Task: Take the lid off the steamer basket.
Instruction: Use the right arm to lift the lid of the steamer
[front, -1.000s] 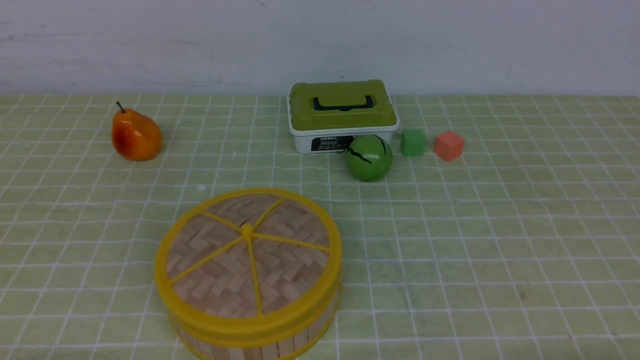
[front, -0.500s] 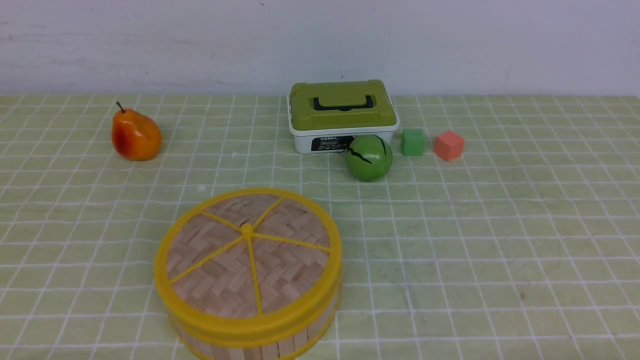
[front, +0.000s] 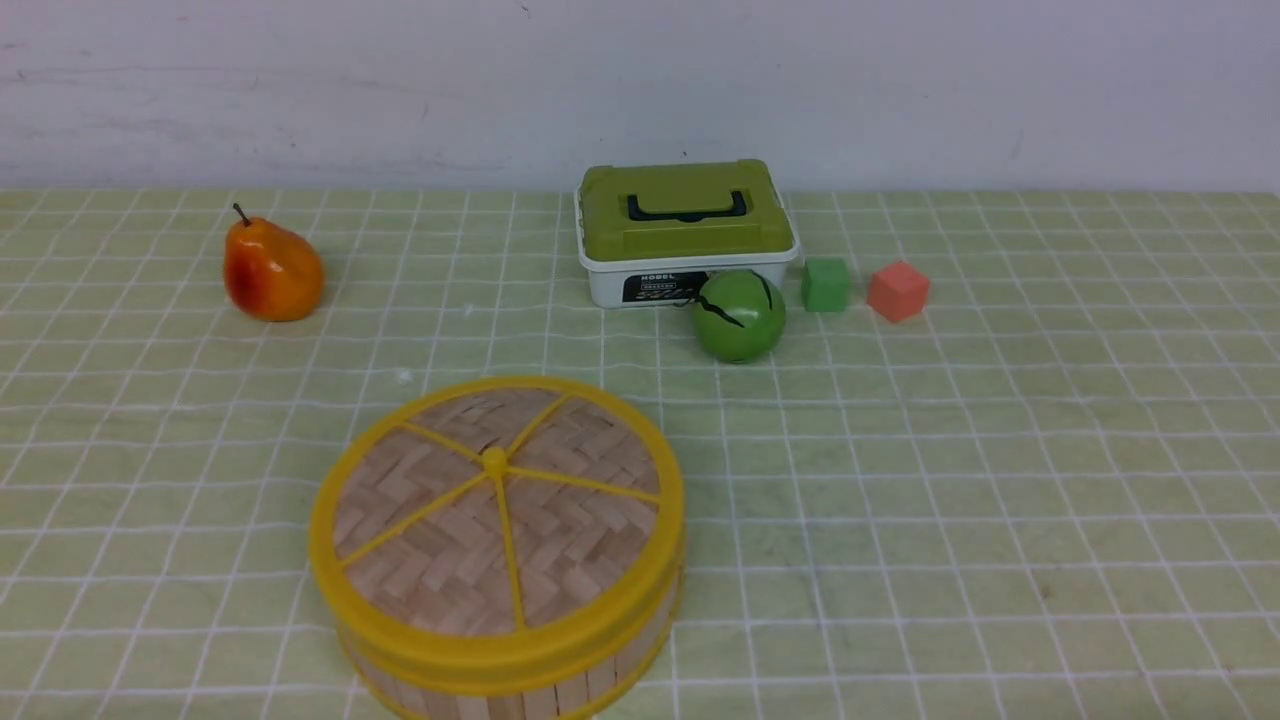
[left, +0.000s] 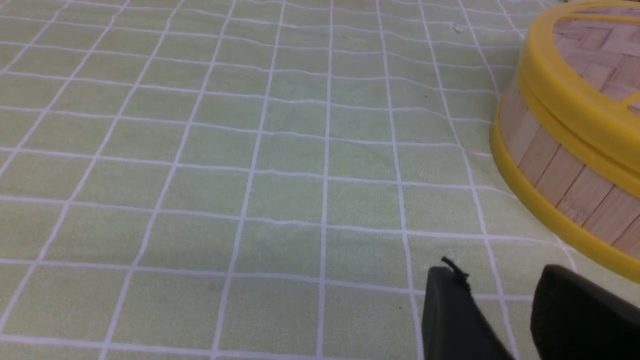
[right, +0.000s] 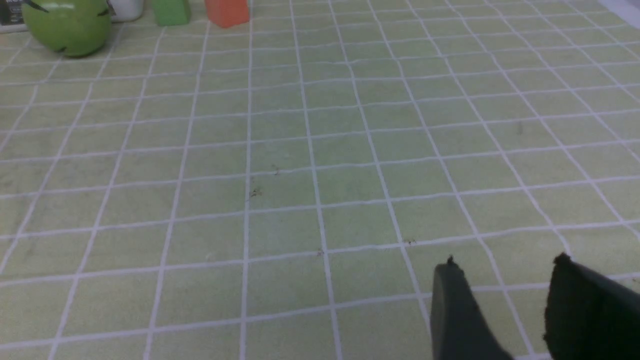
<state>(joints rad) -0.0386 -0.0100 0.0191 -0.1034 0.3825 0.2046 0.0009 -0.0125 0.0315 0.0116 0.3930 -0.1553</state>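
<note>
The lid (front: 497, 510), woven tan bamboo with a yellow rim and spokes, sits closed on the steamer basket (front: 520, 690) at the front left of the table. Both also show in the left wrist view: the lid (left: 590, 65) and the basket's slat wall (left: 555, 170). My left gripper (left: 500, 280) is open and empty, low over the cloth, beside the basket and apart from it. My right gripper (right: 505, 267) is open and empty over bare cloth, away from the basket. Neither gripper shows in the front view.
A green-lidded white box (front: 685, 230) stands at the back centre, a green ball (front: 739, 315) in front of it. A green cube (front: 826, 284) and an orange-red cube (front: 897, 290) lie to its right. A pear (front: 270, 272) sits at the back left.
</note>
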